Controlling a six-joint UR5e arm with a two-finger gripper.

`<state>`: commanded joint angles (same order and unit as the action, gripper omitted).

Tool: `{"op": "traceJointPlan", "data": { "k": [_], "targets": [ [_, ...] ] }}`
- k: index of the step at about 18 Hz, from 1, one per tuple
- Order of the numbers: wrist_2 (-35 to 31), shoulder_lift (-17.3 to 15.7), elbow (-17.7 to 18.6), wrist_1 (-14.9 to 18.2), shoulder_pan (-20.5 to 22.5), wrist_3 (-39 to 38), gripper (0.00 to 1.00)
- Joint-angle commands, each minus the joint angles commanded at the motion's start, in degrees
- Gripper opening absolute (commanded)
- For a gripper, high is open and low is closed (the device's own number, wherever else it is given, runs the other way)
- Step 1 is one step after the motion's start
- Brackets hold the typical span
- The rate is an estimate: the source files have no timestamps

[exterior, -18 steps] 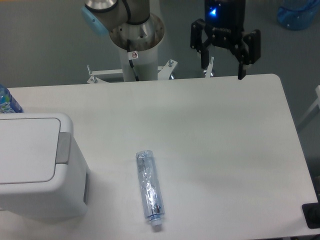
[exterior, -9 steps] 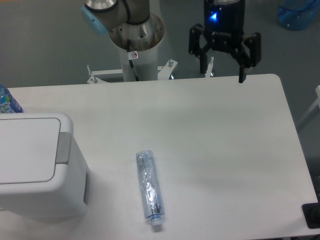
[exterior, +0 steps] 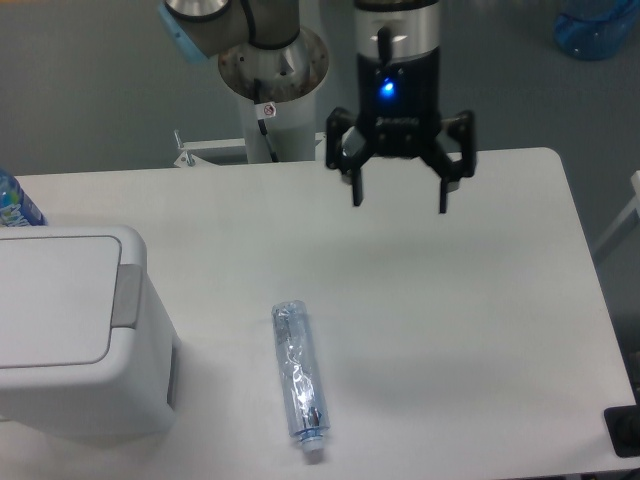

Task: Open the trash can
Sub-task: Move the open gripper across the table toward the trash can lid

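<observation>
The trash can (exterior: 75, 335) stands at the left edge of the white table (exterior: 480, 320), cut off by the frame on its left side, a large boxy white plastic bin with rounded corners. Its flat white lid (exterior: 50, 298) lies shut, so nothing of the inside shows and what it holds cannot be told. A grey push tab (exterior: 126, 296) runs along the lid's right edge, facing the middle of the table. Just behind the bin, at the far left, part of a blue-labelled bottle (exterior: 14, 205) peeks into view, too cropped to say what is in it. To the right of the bin, apart from it, a clear plastic bottle (exterior: 299, 381) lies on its side on the table, crumpled, with its white cap toward the near edge; it looks empty. Further back, the arm's white base column (exterior: 272, 75) rises behind the table's far edge. Right of that, the gripper (exterior: 401, 202) hangs above the far part of the table, a blue light lit on its black body, its two fingers spread wide apart and holding nothing, well apart from the bin. At the top right corner, a blue translucent container (exterior: 598, 28) sits on the floor, partly cropped.
</observation>
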<state>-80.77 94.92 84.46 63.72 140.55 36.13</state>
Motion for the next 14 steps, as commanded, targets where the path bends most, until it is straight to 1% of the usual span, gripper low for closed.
{"op": "traceJointPlan", "data": {
  "k": [2, 6, 7, 8, 10, 11, 14],
  "targets": [
    [0.2, 0.3, 0.1, 0.1, -1.9, -1.8, 1.00],
    [0.3, 2.0, 0.0, 0.0, -6.0, -7.2, 1.00],
    [0.3, 2.6, 0.0, -0.9, -7.2, -8.9, 1.00],
    [0.3, 3.2, 0.0, -2.8, -8.2, -11.6, 1.00],
    [0.3, 4.4, 0.1, -7.8, -10.5, -18.2, 1.00],
    [0.3, 5.0, 0.1, -9.0, -11.3, -20.4, 1.00],
    [0.4, 5.2, 0.5, -9.1, -12.0, -22.1, 1.00]
  ]
}}
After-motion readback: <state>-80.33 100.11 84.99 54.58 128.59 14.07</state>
